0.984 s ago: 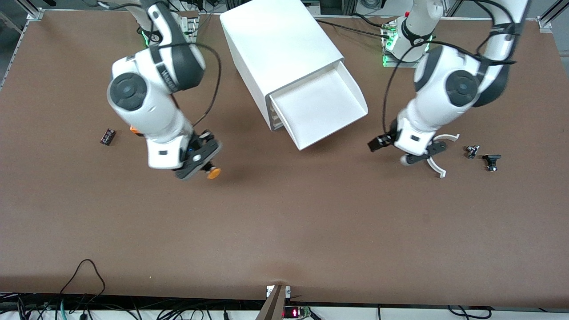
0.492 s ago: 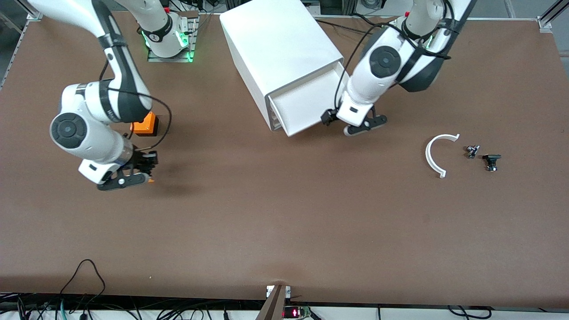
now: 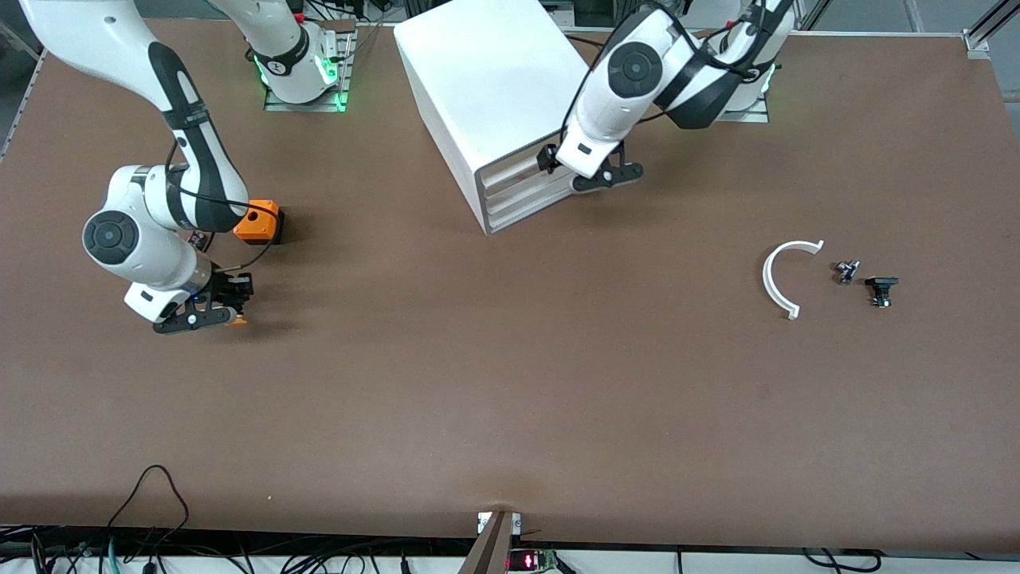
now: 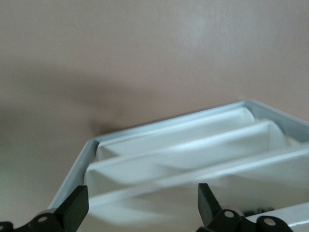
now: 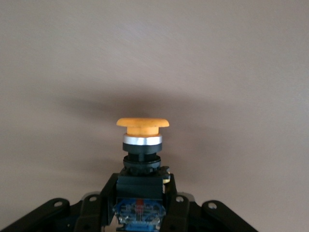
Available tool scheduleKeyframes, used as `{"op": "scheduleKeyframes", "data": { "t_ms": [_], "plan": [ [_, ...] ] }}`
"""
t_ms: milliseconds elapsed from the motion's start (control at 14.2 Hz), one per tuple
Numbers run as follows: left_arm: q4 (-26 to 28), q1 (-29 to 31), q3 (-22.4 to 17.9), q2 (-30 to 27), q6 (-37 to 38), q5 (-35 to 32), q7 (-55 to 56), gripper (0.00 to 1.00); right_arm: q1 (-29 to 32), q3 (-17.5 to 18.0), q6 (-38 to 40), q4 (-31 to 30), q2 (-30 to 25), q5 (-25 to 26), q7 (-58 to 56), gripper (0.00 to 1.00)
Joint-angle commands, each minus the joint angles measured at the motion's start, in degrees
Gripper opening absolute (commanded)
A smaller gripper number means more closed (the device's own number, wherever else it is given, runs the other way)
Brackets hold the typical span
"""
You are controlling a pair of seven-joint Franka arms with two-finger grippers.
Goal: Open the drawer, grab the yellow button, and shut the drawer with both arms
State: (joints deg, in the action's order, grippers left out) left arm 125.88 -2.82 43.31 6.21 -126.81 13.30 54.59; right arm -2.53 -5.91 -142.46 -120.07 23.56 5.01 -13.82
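The white cabinet (image 3: pixel 494 88) stands at the table's back middle. Its top drawer (image 3: pixel 516 164) sits pushed in, flush with the two lower ones. My left gripper (image 3: pixel 594 171) is open and empty at the drawer front's end toward the left arm. In the left wrist view its fingers (image 4: pixel 77 210) stand wide apart before the stacked drawer fronts (image 4: pixel 183 154). My right gripper (image 3: pixel 229 307) is shut on the button (image 3: pixel 237 320), low over the table near the right arm's end. The right wrist view shows the orange cap (image 5: pixel 142 124) sticking out past the right gripper (image 5: pixel 141 187), which clamps the black body.
An orange square box (image 3: pixel 259 222) with a hole sits beside the right arm, and a small black part (image 3: pixel 197 237) shows partly under that arm. A white curved piece (image 3: pixel 785 275) and two small black parts (image 3: pixel 846 271) (image 3: pixel 880 288) lie toward the left arm's end.
The left gripper came from the curved piece to the open drawer and pushed it shut. The right gripper carried the button toward the right arm's end of the table.
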Motion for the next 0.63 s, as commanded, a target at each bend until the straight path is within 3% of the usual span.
{"op": "scheduleKeyframes", "data": {
  "t_ms": [0, 70, 141, 211, 281, 562],
  "plan": [
    [1.2, 1.0, 0.9, -1.7, 0.6, 1.7, -1.1, 1.0, 1.1, -0.7, -4.1, -3.3, -1.2, 0.7, -4.4, 0.23],
    [1.1, 1.1, 0.9, -1.7, 0.6, 1.7, -1.3, 1.0, 1.1, -0.7, -4.1, -3.3, -1.0, 0.6, -4.5, 0.25],
    [0.8, 1.7, 0.2, -1.7, 0.6, 1.6, -1.8, 1.0, 1.1, -0.7, -4.0, -3.1, -0.7, 0.5, -3.9, 0.36],
    [0.4, 3.4, -0.9, -1.9, 0.6, 1.2, -3.3, 1.0, 1.0, -0.7, -4.0, -2.9, -0.7, 0.3, -3.5, 0.59],
    [-0.4, 5.7, -4.2, -2.3, 0.6, 1.0, -7.1, 1.0, 1.0, -0.7, -3.9, -2.5, -1.1, -0.1, -1.8, 1.0],
    [-8.4, 6.4, -23.2, -4.4, 10.8, 0.9, -27.8, 1.0, 0.8, 2.6, 8.2, 3.5, -3.6, -0.2, 8.9, 1.0]
  ]
}}
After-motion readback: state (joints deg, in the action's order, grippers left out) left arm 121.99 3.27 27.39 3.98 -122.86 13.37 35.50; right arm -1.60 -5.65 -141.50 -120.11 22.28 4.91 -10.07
